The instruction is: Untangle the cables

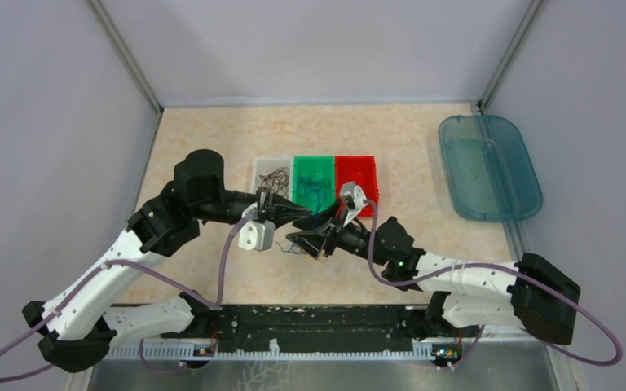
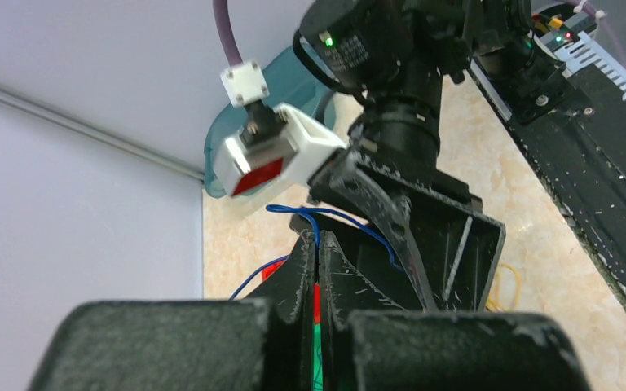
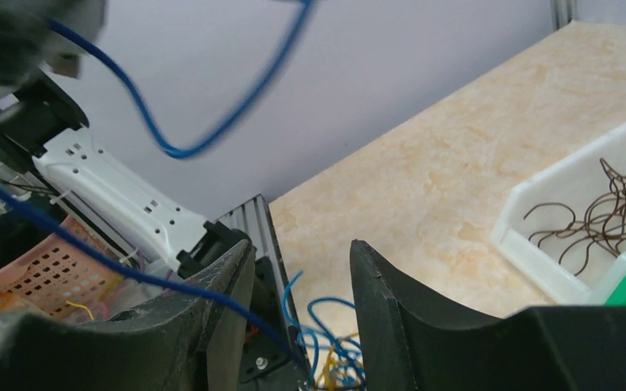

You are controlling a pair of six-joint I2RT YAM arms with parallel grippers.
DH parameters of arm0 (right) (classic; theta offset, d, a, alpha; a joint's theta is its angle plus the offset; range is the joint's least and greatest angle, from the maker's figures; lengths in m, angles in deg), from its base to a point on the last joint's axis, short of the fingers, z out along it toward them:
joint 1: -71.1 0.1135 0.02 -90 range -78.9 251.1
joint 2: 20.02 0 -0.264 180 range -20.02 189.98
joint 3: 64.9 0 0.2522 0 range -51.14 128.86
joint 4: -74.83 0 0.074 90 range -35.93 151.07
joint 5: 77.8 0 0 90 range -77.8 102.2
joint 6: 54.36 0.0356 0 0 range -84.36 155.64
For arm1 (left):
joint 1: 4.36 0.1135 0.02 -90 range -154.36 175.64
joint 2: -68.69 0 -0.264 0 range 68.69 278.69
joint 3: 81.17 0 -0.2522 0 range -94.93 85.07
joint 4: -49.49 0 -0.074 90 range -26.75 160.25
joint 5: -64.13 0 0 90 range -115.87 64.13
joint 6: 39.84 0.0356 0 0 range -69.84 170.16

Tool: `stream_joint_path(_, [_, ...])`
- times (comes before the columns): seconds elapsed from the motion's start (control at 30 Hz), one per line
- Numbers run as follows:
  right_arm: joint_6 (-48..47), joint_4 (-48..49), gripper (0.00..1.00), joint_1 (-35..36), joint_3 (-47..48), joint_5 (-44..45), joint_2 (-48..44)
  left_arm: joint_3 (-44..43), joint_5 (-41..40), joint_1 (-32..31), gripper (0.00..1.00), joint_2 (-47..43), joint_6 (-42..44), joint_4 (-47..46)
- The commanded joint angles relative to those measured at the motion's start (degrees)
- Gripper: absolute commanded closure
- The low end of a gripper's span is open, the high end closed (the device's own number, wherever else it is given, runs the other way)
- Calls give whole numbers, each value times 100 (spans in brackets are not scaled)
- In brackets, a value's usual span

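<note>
Pinching a thin, curly blue wire [image 2: 338, 216] in the clenched left gripper [image 2: 316, 269], pads pressed flat together, with the strand arching away toward 12 o'clock of the fingertips. Holding the right gripper [image 3: 301, 269] released, jaws well apart, a blue strand crossing just beside its left finger. Resting below those open jaws: the small blue-and-yellow wire bundle [image 3: 332, 360], seemingly on the beige speckled table [image 1: 212, 147], at 6 o'clock of the green plastic bin [image 1: 314, 181] in the top view. Sorted, by the look of it: dark brown curly wires [image 3: 611, 212] in the white plastic bin [image 3: 530, 244], at 9 o'clock of the green one. Likely risks from here: lifting the whole knot with one strand if pulled without pinning the bundle; losing so thin a wire from between the pads; snagging the loop on the open right jaws close by
</note>
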Motion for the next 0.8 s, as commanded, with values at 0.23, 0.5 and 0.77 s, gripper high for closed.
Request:
stream_joint_path(0.23, [117, 638, 55, 56, -495, 202, 273, -619, 236, -130, 99, 140, -412, -413])
stream_joint_path(0.5, [90, 966, 61, 56, -1252, 892, 771, -942, 100, -144, 99, 258, -502, -1175])
stream_joint_path(0.77, [54, 1010, 56, 57, -1607, 1073, 1089, -1251, -178, -141, 99, 344, -401, -1983])
